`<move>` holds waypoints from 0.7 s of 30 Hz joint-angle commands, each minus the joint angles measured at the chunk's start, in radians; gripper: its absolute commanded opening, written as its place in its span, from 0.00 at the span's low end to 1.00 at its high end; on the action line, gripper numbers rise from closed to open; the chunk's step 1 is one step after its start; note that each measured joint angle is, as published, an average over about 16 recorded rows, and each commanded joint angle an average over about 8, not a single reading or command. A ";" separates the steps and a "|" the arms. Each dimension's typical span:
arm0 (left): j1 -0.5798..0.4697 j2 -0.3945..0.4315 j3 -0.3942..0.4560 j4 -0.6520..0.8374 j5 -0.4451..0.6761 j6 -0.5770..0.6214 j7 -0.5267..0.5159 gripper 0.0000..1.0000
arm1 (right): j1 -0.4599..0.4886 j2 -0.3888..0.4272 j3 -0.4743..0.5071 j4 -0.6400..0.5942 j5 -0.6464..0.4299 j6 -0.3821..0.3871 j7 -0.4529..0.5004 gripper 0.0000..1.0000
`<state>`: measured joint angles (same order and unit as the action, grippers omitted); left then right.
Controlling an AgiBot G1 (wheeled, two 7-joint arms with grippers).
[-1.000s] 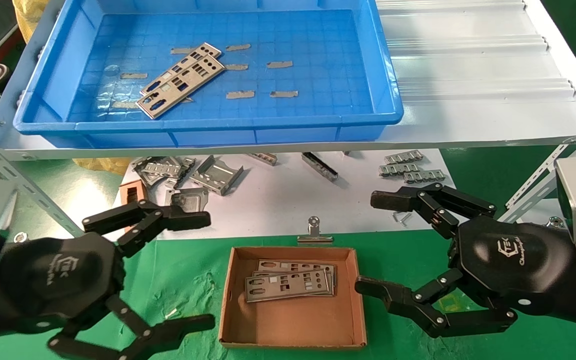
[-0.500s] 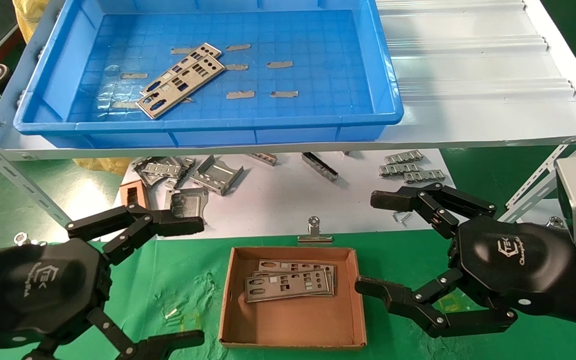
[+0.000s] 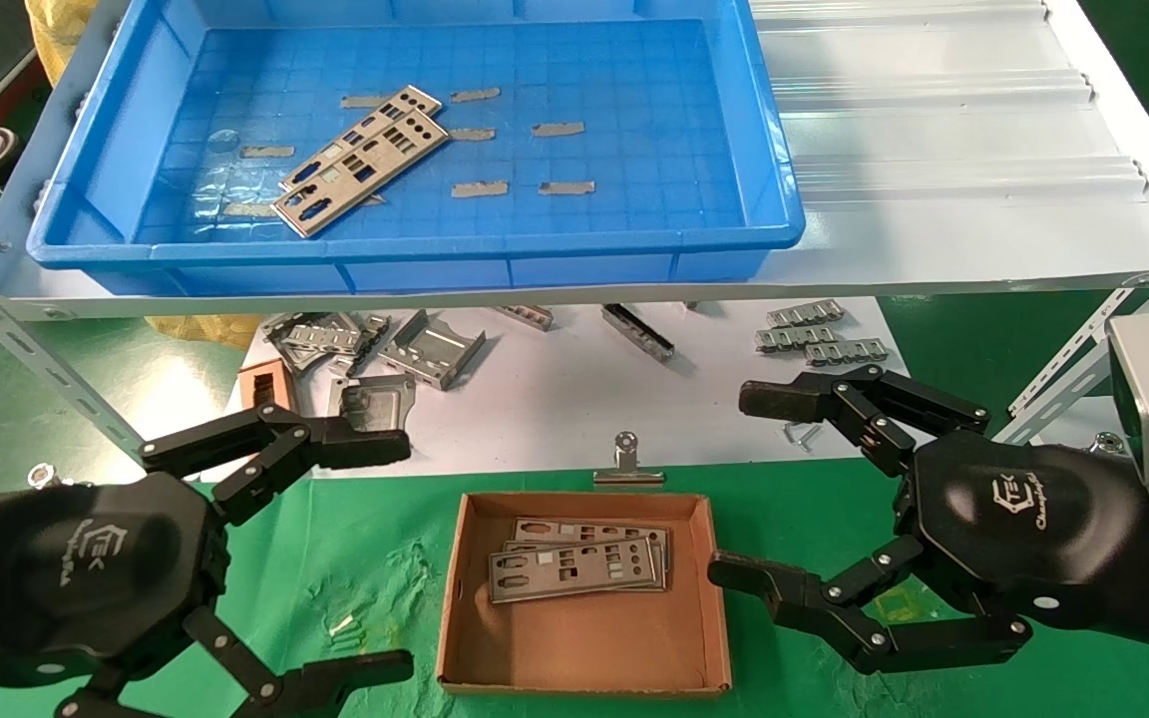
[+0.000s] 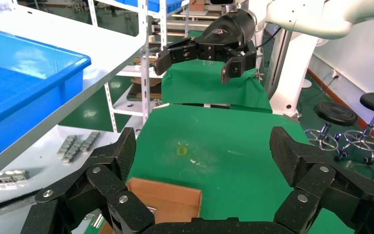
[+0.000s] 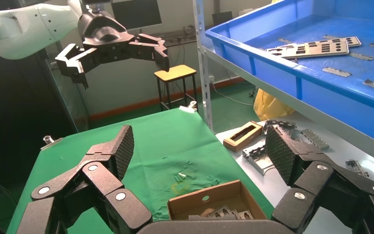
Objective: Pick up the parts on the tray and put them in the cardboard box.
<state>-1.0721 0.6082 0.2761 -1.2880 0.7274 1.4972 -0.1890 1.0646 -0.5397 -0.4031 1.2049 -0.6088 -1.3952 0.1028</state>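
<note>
- Two parts [image 3: 360, 160] lie overlapped and slanted on the floor of the tray [image 3: 415, 249], toward its left half, well apart from both grippers and higher than them, since the tray sits on a white shelf [image 3: 934, 150] above the bench [image 3: 375, 578].
- The left gripper [image 3: 375, 556] hangs over the green bench to the left of the cardboard box [image 3: 584, 678], jaws spread wide and holding nothing.
- The right gripper [image 3: 752, 485] hangs above and to the right of the box's right wall, jaws likewise released and empty; its lower finger tip is well above that wall.
- Inside the cardboard box a small stack of parts [image 3: 574, 568] rests flat toward the far half, the top one slightly askew.
- The parts are thin, flat, silvery metal rectangles punched with square, rectangular and round openings.
- The tray is bright blue plastic with a raised rim and a grid-patterned floor carrying several grey tape scraps [image 3: 480, 187].
- The box is plain brown cardboard, shallow, with low walls.
- The bench is covered in wrinkled green cloth; a white sheet [image 3: 555, 409] beyond the box carries bent grey metal brackets [image 3: 430, 349], short slotted strips [image 3: 814, 334] and a small brown frame block [image 3: 260, 384].
- A metal binder clip [image 3: 626, 464] lies just beyond the box's far wall.
- The gripper fingers are black, jointed, with textured pads [image 5: 124, 148].
</note>
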 commanded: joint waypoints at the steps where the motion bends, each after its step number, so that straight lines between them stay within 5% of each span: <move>1: 0.000 0.001 0.001 0.001 0.001 0.000 0.000 1.00 | 0.000 0.000 0.000 0.000 0.000 0.000 0.000 1.00; 21: -0.002 0.003 0.003 0.004 0.003 -0.002 0.002 1.00 | 0.000 0.000 0.000 0.000 0.000 0.000 0.000 1.00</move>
<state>-1.0740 0.6108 0.2791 -1.2845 0.7303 1.4955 -0.1875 1.0646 -0.5397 -0.4031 1.2050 -0.6089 -1.3952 0.1028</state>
